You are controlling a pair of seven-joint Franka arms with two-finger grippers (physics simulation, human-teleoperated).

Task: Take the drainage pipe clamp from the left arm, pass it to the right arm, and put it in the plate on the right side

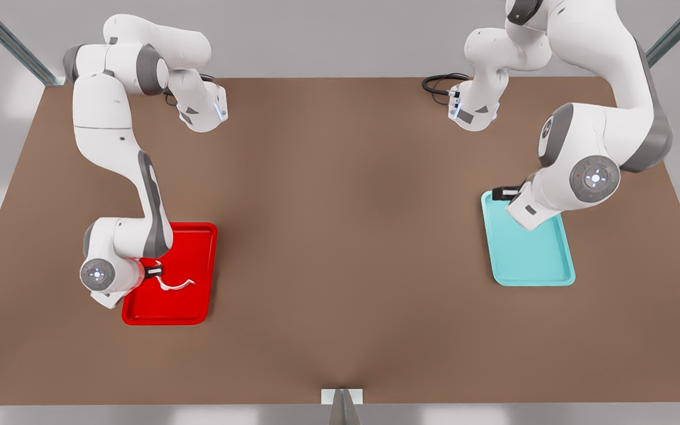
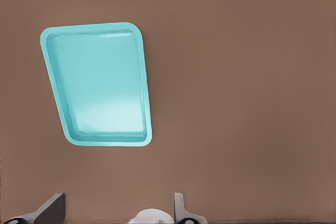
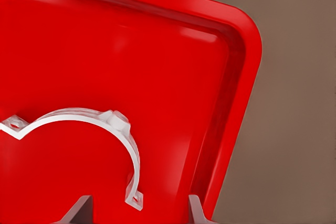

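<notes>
While clamp [image 3: 100,129] lies in red plate [image 1: 198,242] | teal tray [image 2: 100,85] bare | both tools released

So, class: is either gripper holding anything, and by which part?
Nothing. The right gripper stands open over the clamp in the red tray; the left gripper open over the teal tray.

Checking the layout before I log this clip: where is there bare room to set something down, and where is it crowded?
The brown table lies bare between the red tray and the teal tray. The teal tray's floor is free too, under the left gripper, fingers open. The red tray is crowded: the white clamp and the open right gripper sit there.
</notes>
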